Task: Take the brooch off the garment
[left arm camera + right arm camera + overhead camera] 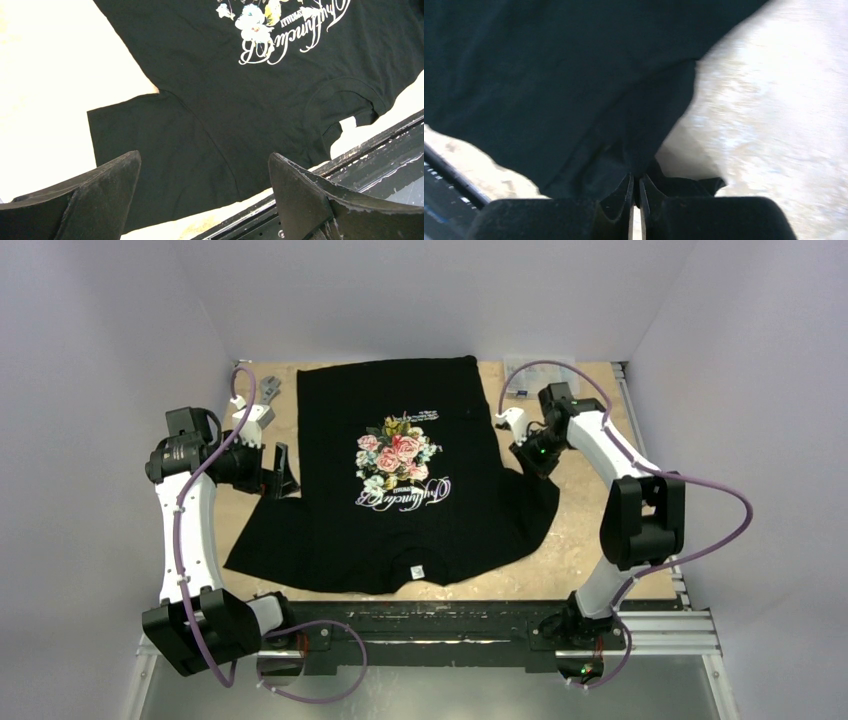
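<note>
shirt: the black shirt [400, 530] lies flat mid-table between the two arms, print side up.
long axis: it runs near to far; the neck label [414, 572] is at the near end and the hem at the far end.
brooch: we cannot pick it out in any view. The small pale marks [425, 413] just beyond the rose print [398, 455] are lines of small lettering, not a pin.
left gripper [202, 162]: fingers spread wide and holding nothing. It hovers off the shirt's left edge, above the left sleeve [140, 145], and is not touching cloth.
right gripper [635, 182]: fingers are pressed together with only a sliver between them. Black cloth is bunched around the tips, so we read it as pinching the shirt at the right sleeve [535, 505].
key relation: the print sits about midway between the two tools, inboard of both. If the pin is on or near it, each arm reaches toward the centre line, and neither is clearly nearer.
our call: the right arm serves as the anchor on the cloth and the free left arm does the picking.
risk: a pull on the pin drags loose fabric across the table [590, 510] unless the cloth is held taut.
</note>
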